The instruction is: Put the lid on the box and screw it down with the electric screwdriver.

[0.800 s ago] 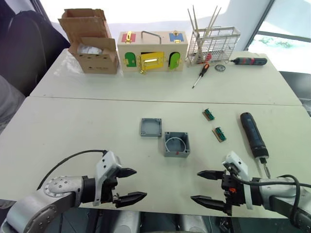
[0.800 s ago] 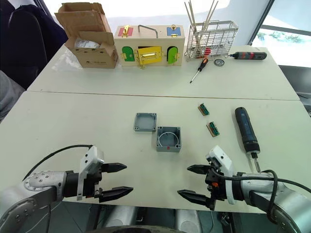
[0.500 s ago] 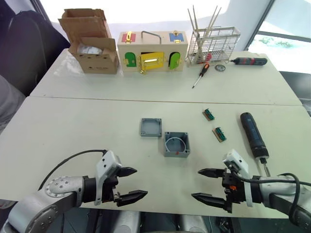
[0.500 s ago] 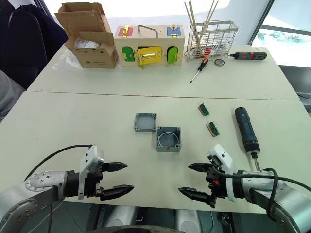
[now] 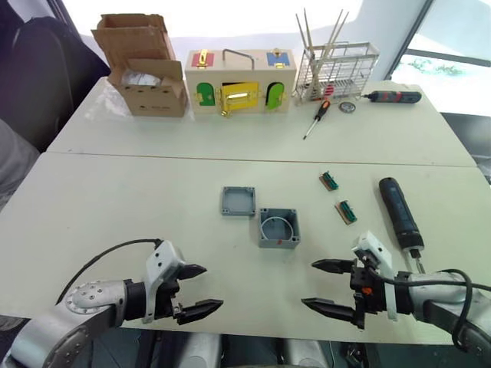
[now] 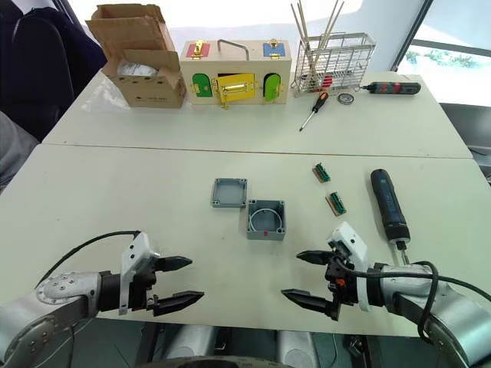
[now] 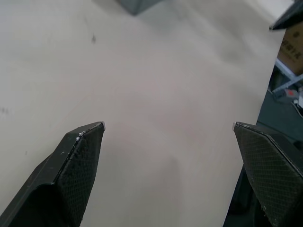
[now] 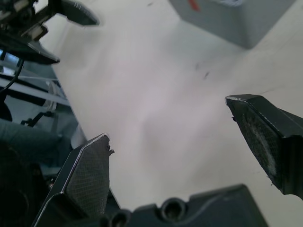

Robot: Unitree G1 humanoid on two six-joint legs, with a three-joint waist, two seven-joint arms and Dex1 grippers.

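Lid [image 5: 238, 201]: flat square grey cover, raised rim, screw holes at corners; lies rim-up at mid worktop [image 5: 115, 199], just beside the box's far-left corner.

Box [image 5: 279, 228]: deep square grey enclosure, open top, pale ring inside, small red mark on its near wall.

Electric screwdriver [image 5: 399, 213]: thick dark blue-black cylinder, short metal bit pointing to the near edge; lies to the right of the box, well apart.

Two small green-and-tan parts [image 5: 338, 196]: between box and electric screwdriver.

Left tool [image 5: 196, 290]: fingers spread wide, holding nothing, over the near worktop edge.

Right tool [image 5: 326, 286]: fingers spread wide, holding nothing, over the near worktop, to the right of the box.
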